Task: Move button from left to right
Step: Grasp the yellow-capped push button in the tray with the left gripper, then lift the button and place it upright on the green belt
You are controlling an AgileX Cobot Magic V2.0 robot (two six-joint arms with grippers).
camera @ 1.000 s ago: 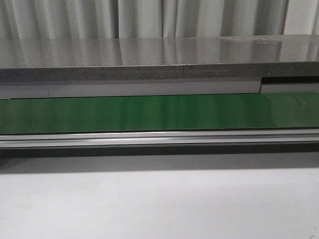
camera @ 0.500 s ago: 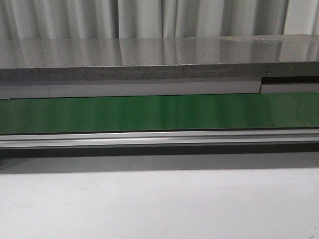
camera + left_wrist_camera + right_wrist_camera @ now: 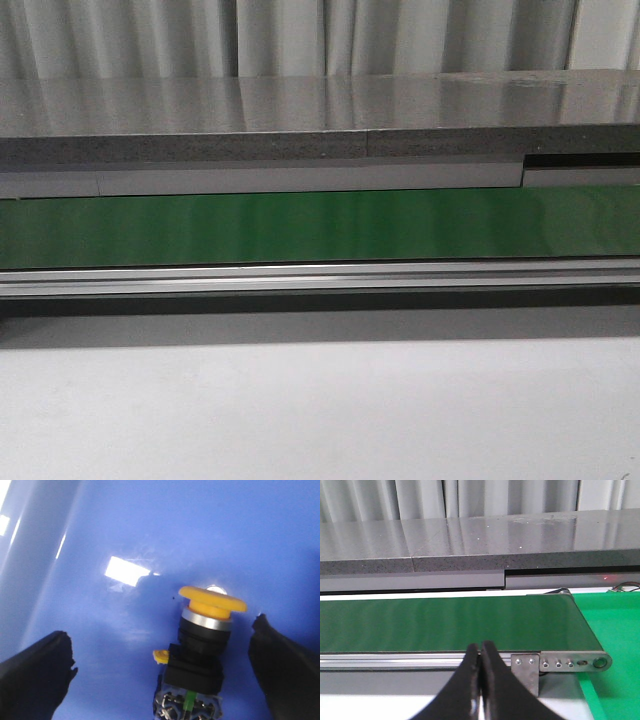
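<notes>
The button shows only in the left wrist view: a round yellow head, a silver ring, a black boxy body and a green spot at its base. It lies on a blue surface. My left gripper is open, its black fingers wide apart on either side of the button and not touching it. In the right wrist view my right gripper is shut with nothing between its fingers, pointing at the green belt. Neither gripper nor the button appears in the front view.
A green conveyor belt with an aluminium rail crosses the front view, a grey stone ledge behind it and white tabletop in front. The belt's end roller bracket and a green mat show beside it.
</notes>
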